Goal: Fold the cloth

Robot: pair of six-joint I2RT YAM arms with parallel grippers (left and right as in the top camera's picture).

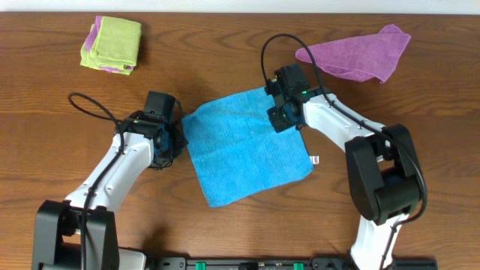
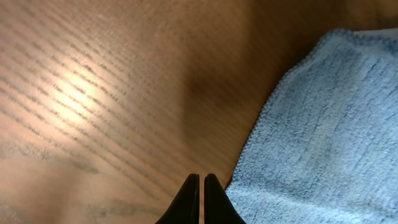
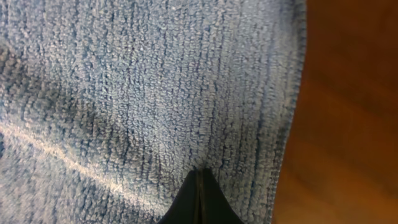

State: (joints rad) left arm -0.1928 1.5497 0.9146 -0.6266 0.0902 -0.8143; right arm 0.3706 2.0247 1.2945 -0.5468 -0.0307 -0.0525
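Cloth (image 1: 247, 146) lies flat, single layer, mid-frame in overhead on the desk (image 1: 225, 45). It's skewed, so its edges run oblique to the frame. Looks near-square, so no clear long axis. White tag (image 1: 316, 160) pokes out at the right edge, near the lower-right corner.

R jaws: clenched, tips together, nothing between them AFAICT. They sit over the cloth's upper-right corner in overhead. R wrist view: tips at bottom centre over the terry, cloth hem running down the right side of frame, bare desk beyond it. Can't tell if tips touch the pile or hang just above.

L jaws: clenched too, empty, over bare desk. L wrist view: cloth edge just right of the tips, fabric filling the right part of frame. Overhead puts the left arm (image 1: 112, 169) tip just beside the cloth's upper-left corner, off the fabric.

Key relation IMO: one arm per upper corner, with the right arm (image 1: 334, 120) on the cloth and the L just outside it. My guess is both jaws must open before any pinch, and L needs a small shift frame-right to reach its corner. Then the upper edge goes toward the lower edge.
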